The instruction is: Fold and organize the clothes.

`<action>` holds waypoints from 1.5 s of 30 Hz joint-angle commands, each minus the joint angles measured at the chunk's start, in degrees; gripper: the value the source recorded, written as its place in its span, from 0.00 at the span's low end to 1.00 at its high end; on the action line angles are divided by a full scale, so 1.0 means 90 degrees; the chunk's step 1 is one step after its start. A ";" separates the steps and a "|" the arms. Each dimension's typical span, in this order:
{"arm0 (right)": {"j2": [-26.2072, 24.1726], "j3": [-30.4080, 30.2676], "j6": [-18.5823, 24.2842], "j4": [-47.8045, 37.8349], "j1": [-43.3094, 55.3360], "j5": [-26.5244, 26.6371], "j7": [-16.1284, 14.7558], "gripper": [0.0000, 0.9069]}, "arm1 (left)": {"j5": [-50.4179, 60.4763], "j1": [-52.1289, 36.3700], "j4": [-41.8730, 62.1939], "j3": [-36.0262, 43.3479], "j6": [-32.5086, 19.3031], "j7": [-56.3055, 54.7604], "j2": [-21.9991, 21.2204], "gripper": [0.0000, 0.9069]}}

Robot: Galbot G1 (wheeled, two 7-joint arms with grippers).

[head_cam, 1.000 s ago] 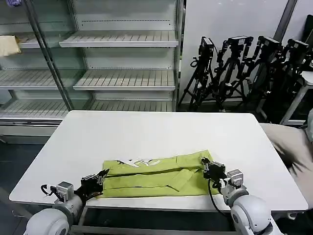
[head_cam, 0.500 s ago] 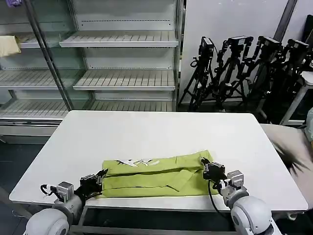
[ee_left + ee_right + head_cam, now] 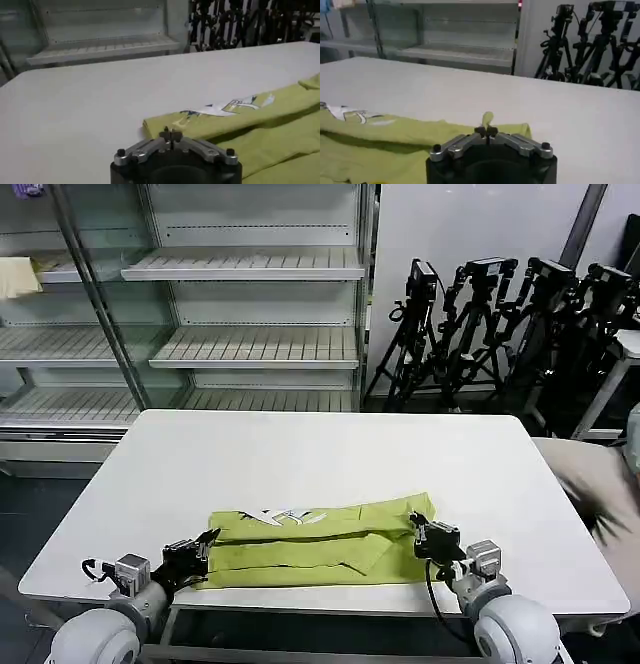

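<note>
The lime yellow-green T-shirt [image 3: 310, 549] [image 3: 280, 125] [image 3: 380, 145] lies folded in a long band near the front edge of the white table [image 3: 300, 454], its white print [image 3: 285, 514] facing up. My left gripper [image 3: 210, 537] [image 3: 170, 133] is shut at the band's left end, pinching the edge of the top layer. At the right end my right gripper [image 3: 418, 529] [image 3: 485, 131] is shut on the shirt, and a small tuft of fabric pokes up between its fingertips.
Bare metal shelving [image 3: 250, 304] stands behind the table, with a pale cream cloth [image 3: 18, 276] on a left shelf. Black tripods [image 3: 500, 324] are crowded at the back right. A person's sleeve [image 3: 600, 484] shows at the right edge. The table's far half is bare.
My right gripper has drawn back slightly toward the front edge, taking the shirt's right end with it. The left gripper has hardly moved.
</note>
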 commanded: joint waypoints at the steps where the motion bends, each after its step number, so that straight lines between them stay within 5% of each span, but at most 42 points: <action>1: -0.0010 0.0039 -0.0005 0.0100 -0.0107 0.0010 0.0004 0.00 | 0.0000 -0.0005 -0.0004 0.0017 0.0000 0.0000 0.0007 0.02; 12: -0.0002 0.0099 0.0013 0.0055 -0.0169 -0.0001 0.0001 0.00 | -0.0085 0.0076 -0.0065 -0.0024 0.0009 -0.0015 0.0031 0.02; 13: -0.0004 0.0083 0.0019 0.0026 -0.0163 -0.0002 -0.0014 0.39 | -0.0084 0.0072 -0.0068 -0.0021 0.0010 -0.0016 0.0030 0.02; 14: -0.0009 0.0080 0.0017 0.0012 -0.0161 -0.0005 -0.0018 0.39 | -0.0083 0.0072 -0.0073 -0.0018 0.0012 -0.0011 0.0030 0.03; 15: -0.0009 0.0062 -0.0004 -0.0023 -0.0157 -0.0024 -0.0010 1.00 | -0.0081 0.0093 -0.0086 -0.0019 0.0033 -0.0003 0.0028 0.26; 16: 0.0002 0.0056 0.0005 -0.0062 -0.0147 -0.0029 -0.0034 1.00 | -0.0075 0.0115 -0.0116 -0.0018 0.0055 -0.0007 0.0025 0.51; 17: 0.0012 0.0061 0.0012 -0.0090 -0.0141 -0.0026 -0.0076 1.00 | -0.0074 0.0136 -0.0142 -0.0024 0.0076 -0.0005 0.0023 1.00; 45: 0.0029 0.0701 0.0451 -0.0101 -0.0298 0.0212 -0.0298 1.00 | -0.1199 0.0430 -0.0562 0.0217 -0.0012 -0.2227 -0.0690 1.00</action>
